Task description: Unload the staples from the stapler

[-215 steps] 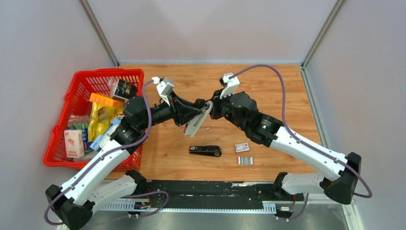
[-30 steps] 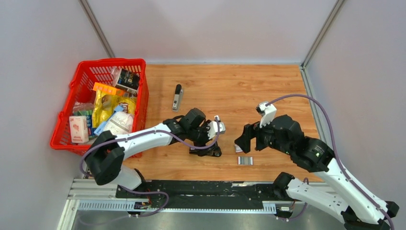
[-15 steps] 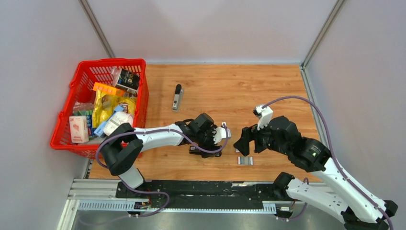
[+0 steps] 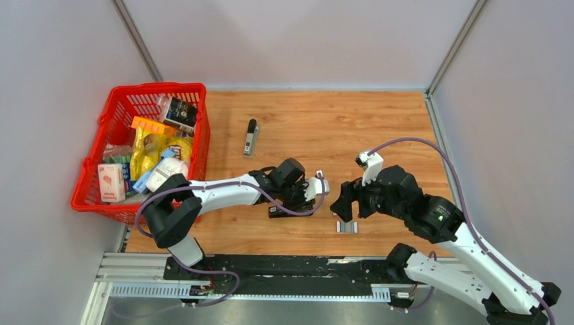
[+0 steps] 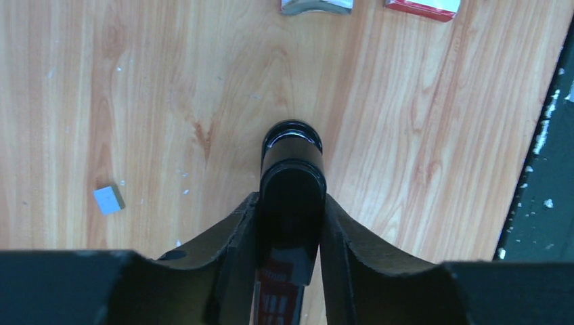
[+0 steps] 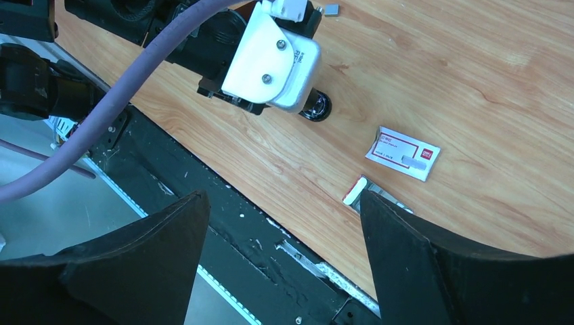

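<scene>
Though short, silvery-grey ribbed staples [image 4: 346, 227]

Left arm [image 4: 216, 190] stretched rightward, left tool [image 5: 291, 203] closed low, right tool [image 6: 281, 200] spread wide, angled downward

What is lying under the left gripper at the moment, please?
A black stapler, gripped between the left gripper's fingers on the wooden table; its rear end is covered by them.

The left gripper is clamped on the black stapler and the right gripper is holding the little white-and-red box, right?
No: the right gripper is open and empty; the white-and-red box lies on the table, as the right wrist view shows. The left gripper does clamp the black stapler.
</scene>
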Action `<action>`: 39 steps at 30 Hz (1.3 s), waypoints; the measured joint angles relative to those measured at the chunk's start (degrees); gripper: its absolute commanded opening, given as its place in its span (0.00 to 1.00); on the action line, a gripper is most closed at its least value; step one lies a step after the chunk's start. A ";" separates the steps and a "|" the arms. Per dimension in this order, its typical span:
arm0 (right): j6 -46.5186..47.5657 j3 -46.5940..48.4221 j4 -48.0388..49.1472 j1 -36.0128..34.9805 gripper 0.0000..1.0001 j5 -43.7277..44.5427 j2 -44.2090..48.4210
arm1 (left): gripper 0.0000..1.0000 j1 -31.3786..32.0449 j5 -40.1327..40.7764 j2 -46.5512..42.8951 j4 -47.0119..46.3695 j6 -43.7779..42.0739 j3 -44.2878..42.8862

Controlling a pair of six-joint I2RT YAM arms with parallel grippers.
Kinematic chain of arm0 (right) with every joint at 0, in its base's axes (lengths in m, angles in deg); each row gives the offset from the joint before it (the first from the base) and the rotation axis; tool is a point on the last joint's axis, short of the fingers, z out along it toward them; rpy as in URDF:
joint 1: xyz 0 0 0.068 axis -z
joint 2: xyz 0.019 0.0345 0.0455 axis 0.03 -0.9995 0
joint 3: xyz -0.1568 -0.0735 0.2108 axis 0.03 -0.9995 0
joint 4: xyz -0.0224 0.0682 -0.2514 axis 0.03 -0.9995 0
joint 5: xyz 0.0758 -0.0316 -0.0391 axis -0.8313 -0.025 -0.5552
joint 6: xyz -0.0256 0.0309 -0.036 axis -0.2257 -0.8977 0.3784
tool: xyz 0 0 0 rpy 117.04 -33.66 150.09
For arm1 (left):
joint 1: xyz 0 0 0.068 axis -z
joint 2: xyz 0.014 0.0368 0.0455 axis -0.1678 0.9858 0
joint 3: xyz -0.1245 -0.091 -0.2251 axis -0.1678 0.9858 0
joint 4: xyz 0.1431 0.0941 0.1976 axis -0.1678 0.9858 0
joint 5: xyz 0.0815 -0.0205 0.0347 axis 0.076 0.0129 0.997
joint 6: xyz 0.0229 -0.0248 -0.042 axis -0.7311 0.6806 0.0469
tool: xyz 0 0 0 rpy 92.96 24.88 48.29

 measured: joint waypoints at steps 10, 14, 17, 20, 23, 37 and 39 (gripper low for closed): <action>-0.13 -0.02 -0.04 0.00 0.80 0.33 0.76 | 0.00 0.28 1.62 0.15 1.31 0.17 -0.92; -0.09 0.00 -0.07 0.00 0.80 0.48 1.03 | 0.00 0.26 2.36 0.20 3.37 0.39 -1.95; 0.13 0.17 -0.33 0.00 0.80 0.70 1.01 | 0.00 0.26 2.67 0.00 4.13 0.72 -2.64; 0.72 1.07 -0.48 0.00 0.79 0.76 0.96 | 0.00 0.26 2.73 -1.70 4.46 1.68 -2.60; 1.53 2.82 -1.11 0.00 0.78 0.63 0.96 | 0.00 0.26 2.58 -5.92 4.76 2.95 -2.58; 6.69 10.51 -3.41 0.00 0.70 -6.64 -0.83 | 0.00 -1.38 -6.93 -24.50 1.20 11.67 0.57; 7.58 11.02 -3.58 0.00 0.66 -8.13 -1.20 | 0.00 -1.81 -9.81 -25.83 0.15 13.27 1.55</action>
